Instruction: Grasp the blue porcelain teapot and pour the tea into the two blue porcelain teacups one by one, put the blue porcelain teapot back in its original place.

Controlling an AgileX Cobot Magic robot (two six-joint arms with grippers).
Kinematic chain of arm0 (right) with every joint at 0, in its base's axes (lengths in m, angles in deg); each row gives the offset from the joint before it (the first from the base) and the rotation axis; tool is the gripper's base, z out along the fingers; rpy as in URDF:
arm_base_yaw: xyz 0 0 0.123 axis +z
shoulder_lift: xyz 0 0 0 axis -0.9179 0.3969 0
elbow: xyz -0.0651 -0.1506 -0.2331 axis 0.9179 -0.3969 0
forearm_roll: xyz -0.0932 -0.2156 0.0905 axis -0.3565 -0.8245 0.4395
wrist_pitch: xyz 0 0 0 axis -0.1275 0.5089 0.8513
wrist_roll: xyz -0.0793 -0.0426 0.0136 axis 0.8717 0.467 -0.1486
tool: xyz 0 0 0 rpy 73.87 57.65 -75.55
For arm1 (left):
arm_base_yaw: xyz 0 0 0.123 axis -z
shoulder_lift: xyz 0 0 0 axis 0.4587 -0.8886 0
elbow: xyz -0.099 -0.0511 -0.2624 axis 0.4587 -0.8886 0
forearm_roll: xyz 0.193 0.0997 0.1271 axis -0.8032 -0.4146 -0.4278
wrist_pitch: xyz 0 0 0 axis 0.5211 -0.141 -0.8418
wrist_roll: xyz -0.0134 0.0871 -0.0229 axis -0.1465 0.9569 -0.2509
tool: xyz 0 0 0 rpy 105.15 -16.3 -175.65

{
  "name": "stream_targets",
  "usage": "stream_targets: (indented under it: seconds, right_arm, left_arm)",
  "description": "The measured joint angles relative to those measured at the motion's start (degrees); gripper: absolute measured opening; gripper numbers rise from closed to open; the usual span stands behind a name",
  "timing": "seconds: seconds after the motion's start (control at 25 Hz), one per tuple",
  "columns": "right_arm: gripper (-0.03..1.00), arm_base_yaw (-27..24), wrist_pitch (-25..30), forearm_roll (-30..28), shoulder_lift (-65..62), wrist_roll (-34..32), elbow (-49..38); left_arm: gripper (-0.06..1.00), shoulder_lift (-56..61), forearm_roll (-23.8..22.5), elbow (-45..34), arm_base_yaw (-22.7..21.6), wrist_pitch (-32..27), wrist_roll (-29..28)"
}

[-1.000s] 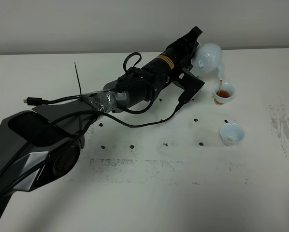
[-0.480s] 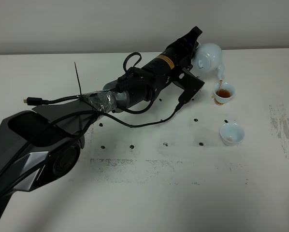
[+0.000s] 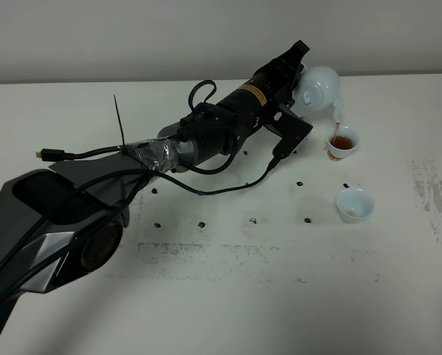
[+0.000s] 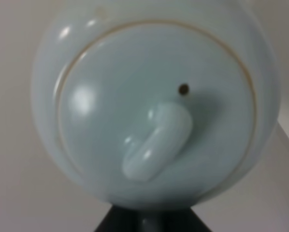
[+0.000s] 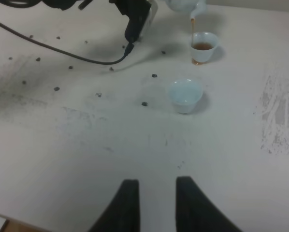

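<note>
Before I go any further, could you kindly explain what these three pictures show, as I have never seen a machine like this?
It is a robot with two arms, each ending in a claw. One picture comes from a camera mounted high above the white table; the other two come from cameras on the wrists. The left claw is shut on a pale blue teapot, tilted so that tea runs into the farther teacup. The nearer teacup looks empty. The left wrist picture is filled by the teapot's lid. The right claw hangs over the table, slightly open, holding nothing.
</note>
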Motion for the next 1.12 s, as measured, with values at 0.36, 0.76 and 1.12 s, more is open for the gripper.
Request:
stream_targets:
  seconds: [0.36,0.76,1.12]
  right_arm:
    - [0.22,0.0,0.0,0.0,0.0,0.0,0.0]
    - [0.22,0.0,0.0,0.0,0.0,0.0,0.0]
    - [0.22,0.0,0.0,0.0,0.0,0.0,0.0]
  left_arm:
    - [0.09,0.0,-0.04,0.0,0.0,0.0,0.0]
    - [0.09,0.0,-0.04,0.0,0.0,0.02,0.0]
    - [0.09,0.0,-0.04,0.0,0.0,0.02,0.0]
